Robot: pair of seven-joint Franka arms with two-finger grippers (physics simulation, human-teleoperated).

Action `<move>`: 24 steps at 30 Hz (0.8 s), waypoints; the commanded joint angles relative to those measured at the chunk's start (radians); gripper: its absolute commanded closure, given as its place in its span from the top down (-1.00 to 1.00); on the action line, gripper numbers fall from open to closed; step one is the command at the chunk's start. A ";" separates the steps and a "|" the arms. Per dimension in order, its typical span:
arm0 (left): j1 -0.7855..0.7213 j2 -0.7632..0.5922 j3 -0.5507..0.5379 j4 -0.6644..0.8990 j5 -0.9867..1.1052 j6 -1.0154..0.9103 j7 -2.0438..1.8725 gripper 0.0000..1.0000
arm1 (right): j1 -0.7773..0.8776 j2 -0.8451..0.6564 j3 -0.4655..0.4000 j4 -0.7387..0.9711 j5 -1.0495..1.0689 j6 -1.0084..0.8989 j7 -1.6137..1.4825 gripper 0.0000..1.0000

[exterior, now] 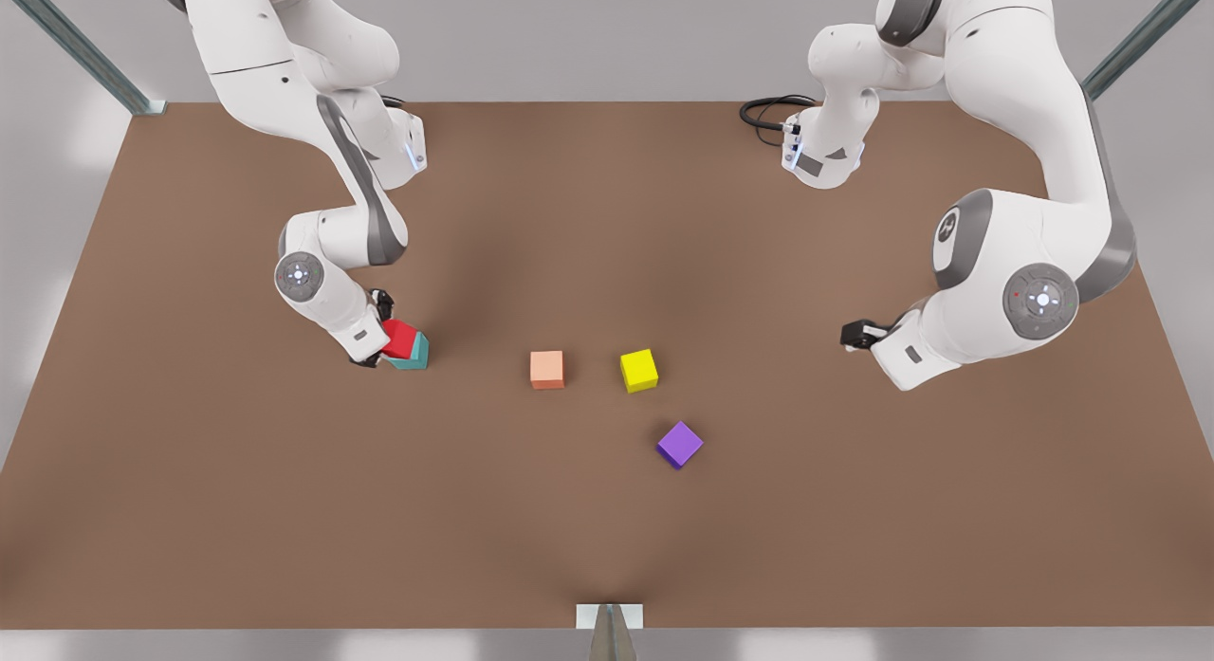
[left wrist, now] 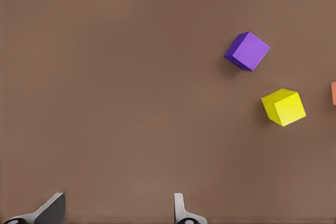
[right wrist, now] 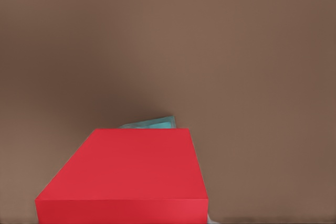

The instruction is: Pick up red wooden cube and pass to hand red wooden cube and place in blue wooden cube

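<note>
So this looks like the very end of the job to me: the handover part seems done and I'm on the placing step. My right gripper (exterior: 377, 333) is down at the front view's left side of the table (exterior: 607, 215), and it's clamped on the red wooden cube (exterior: 400, 337). That cube sits tipped at an angle, right on top of the blue wooden cube (exterior: 415, 356) and touching it, not flat.

Next move, as I read it: level the red one so it sits square on the blue one, then let go gently and lift straight up. Release it while it's tilted and I'd guess it slides off.

My left gripper (exterior: 854, 335) is over at the front view's right, well apart from all that. It waits, spread wide with nothing between its fingertips (left wrist: 52, 208). From its wrist camera I get the purple cube (left wrist: 248, 51) and the yellow cube (left wrist: 284, 107), plus a sliver of the salmon cube (left wrist: 334, 93) cut off at the edge.

Annoying bits: from my right wrist camera the red wooden cube (right wrist: 126, 177) blocks nearly everything, so just a thin teal strip of the blue wooden cube (right wrist: 155, 123) peeks out behind it. I can't tell how well the two line up. In the front view my own wrist covers part of the grip too.
</note>
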State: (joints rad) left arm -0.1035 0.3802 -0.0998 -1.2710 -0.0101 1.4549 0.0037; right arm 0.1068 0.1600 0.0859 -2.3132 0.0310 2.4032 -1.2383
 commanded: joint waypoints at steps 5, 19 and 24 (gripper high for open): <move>0.001 0.000 0.002 0.001 0.004 -0.027 -0.010 1.00 | 0.001 0.006 0.002 -0.009 -0.008 0.033 0.117 1.00; 0.001 0.000 0.002 0.001 0.004 -0.025 -0.010 1.00 | -0.001 -0.019 0.000 0.000 -0.005 0.007 0.103 1.00; 0.001 0.000 0.002 0.001 0.004 -0.025 -0.010 1.00 | 0.027 -0.126 0.003 0.112 0.066 -0.245 0.195 1.00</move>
State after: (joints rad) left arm -0.1028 0.3817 -0.0979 -1.2706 -0.0067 1.4305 -0.0035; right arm 0.1261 0.0458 0.0885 -2.2272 0.0631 2.3325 -1.1460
